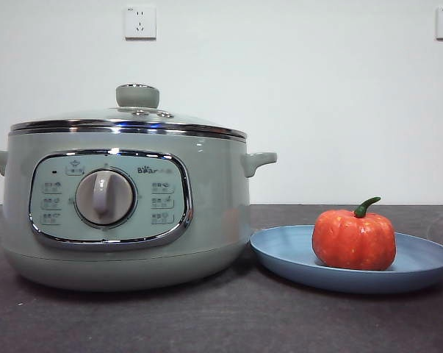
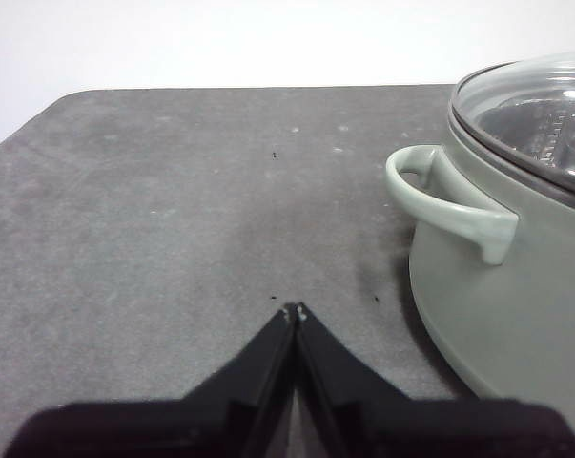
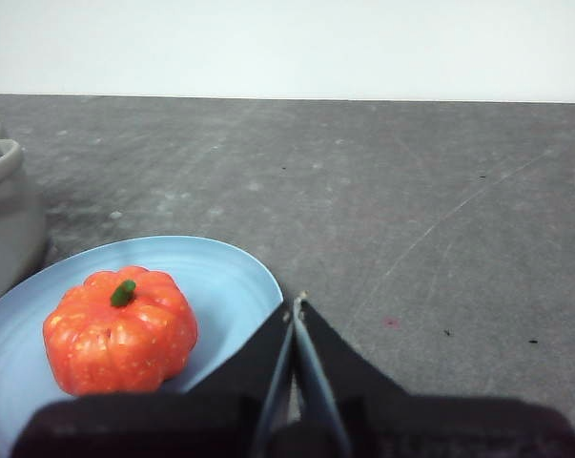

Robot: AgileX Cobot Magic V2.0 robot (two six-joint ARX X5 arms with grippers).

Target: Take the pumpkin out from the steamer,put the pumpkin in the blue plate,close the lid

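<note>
We see the pumpkin (image 1: 354,240) sitting in the blue plate (image 1: 280,254), with its green stem pointing up. The plate sits on the table (image 1: 206,323) just beside the steamer (image 1: 214,213). The lid (image 1: 129,121) is on top of the steamer, flat and closed, with its knob in the middle.

So we think all three steps are done: the pumpkin is out, it is in the plate, and the lid is on. Nothing more needs picking up. The next move, we guess, is just for both arms to rest away from the things and not bump the steamer or the plate.

Our left gripper (image 2: 294,310) is low over the table, near the steamer's side handle (image 2: 449,205). Its two jaws are pressed together and hold nothing. Our right gripper (image 3: 297,303) is near the edge of the plate, close to the pumpkin but not touching it. Its jaws are pressed together too, with nothing between them. Neither arm shows in the front view.

Now we count. There is one pumpkin, one plate, one steamer and one lid. There are two grippers. On the wall behind we see two sockets (image 1: 139,22).
</note>
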